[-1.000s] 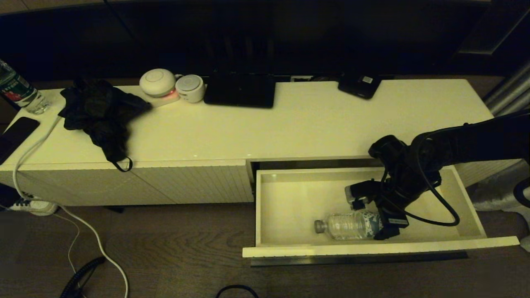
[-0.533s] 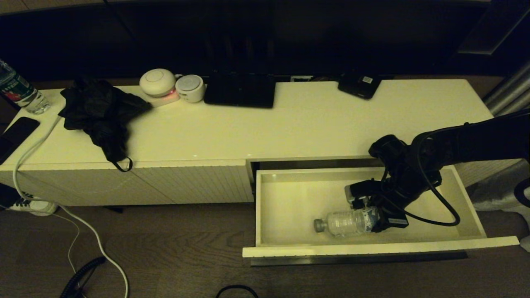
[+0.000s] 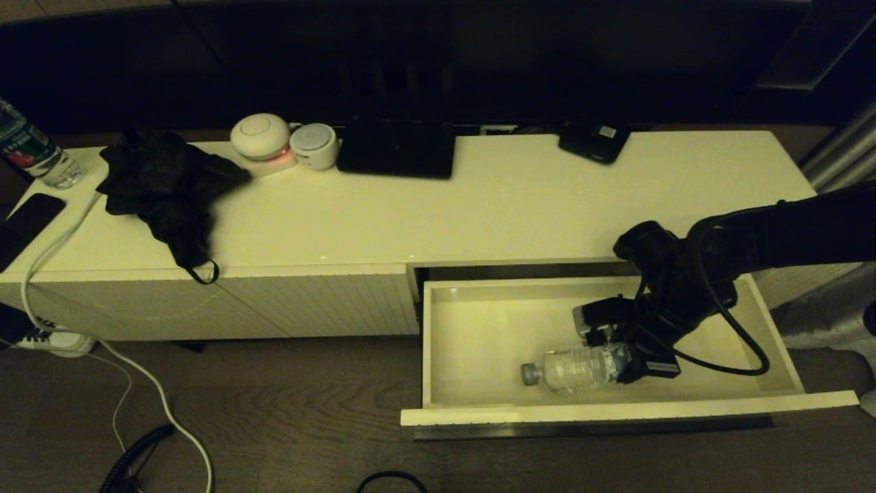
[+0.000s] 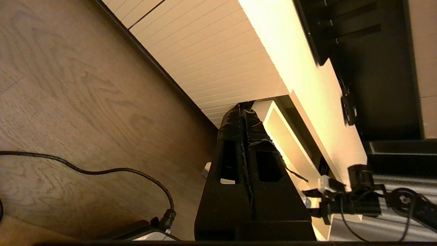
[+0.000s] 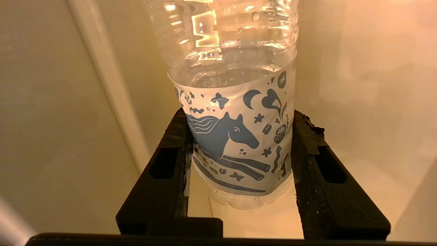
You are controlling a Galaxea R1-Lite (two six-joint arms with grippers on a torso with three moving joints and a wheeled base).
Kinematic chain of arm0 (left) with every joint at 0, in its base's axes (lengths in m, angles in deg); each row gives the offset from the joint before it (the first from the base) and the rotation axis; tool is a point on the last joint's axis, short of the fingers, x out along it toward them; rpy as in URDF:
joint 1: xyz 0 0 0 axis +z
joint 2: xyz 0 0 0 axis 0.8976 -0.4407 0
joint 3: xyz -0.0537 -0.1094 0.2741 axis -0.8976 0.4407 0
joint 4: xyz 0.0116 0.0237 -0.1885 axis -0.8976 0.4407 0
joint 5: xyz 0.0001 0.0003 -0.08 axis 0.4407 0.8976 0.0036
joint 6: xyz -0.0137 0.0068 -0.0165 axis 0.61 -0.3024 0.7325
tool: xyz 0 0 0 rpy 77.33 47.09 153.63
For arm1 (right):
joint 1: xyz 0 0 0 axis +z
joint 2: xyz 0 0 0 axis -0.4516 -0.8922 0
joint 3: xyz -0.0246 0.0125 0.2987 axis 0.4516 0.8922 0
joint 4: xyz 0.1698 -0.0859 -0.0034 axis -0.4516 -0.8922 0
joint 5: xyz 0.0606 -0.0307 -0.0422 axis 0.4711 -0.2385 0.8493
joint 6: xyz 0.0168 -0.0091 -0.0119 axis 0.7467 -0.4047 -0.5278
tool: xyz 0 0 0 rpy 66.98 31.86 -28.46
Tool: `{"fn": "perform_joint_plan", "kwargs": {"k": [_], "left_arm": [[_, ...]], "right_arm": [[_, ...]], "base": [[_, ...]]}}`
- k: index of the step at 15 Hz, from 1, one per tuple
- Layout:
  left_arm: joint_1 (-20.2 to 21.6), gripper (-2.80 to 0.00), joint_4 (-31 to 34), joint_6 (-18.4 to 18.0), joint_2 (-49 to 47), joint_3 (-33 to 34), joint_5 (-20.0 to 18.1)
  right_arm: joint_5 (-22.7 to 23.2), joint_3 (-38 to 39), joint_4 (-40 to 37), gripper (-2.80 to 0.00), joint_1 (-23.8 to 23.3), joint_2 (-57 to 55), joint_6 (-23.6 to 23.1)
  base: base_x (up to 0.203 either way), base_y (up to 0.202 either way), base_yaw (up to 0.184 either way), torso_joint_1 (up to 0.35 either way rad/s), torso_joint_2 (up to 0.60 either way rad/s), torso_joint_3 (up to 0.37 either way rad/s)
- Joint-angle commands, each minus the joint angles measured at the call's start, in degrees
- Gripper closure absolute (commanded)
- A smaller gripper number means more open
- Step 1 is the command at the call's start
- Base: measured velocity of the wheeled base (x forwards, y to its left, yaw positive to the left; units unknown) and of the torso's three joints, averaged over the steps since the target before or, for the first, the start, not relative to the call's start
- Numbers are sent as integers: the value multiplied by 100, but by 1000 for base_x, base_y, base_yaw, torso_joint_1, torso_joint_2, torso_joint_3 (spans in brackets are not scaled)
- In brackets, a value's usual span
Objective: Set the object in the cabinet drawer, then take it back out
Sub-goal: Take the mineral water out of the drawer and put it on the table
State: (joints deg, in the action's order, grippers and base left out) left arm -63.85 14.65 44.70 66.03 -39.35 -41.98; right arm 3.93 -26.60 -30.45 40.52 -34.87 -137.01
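The drawer stands pulled out at the lower right of the head view, and the only thing lying in it is the water bottle. The bottle lies on its side near the front wall, with its grey cap pointing to the left of the frame. The right gripper reaches into the drawer and its two fingers clasp the labelled lower part of the bottle. The left gripper hangs beside the cabinet, its fingers pressed together.

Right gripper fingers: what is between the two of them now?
The water bottle, by its labelled lower part; the right wrist view shows both fingers pressed against it.
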Motion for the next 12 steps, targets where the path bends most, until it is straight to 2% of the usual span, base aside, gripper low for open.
{"fn": "perform_joint_plan", "kwargs": {"k": [1, 12], "left_arm": [[0, 0, -3, 32, 9, 0, 4], [0, 0, -3, 32, 9, 0, 4]], "right_arm": [[7, 165, 3, 0, -1, 405, -22], [43, 267, -54, 0, -184, 1874, 6]], "base": [[0, 0, 0, 0, 0, 0], [0, 0, 0, 0, 0, 0]]}}
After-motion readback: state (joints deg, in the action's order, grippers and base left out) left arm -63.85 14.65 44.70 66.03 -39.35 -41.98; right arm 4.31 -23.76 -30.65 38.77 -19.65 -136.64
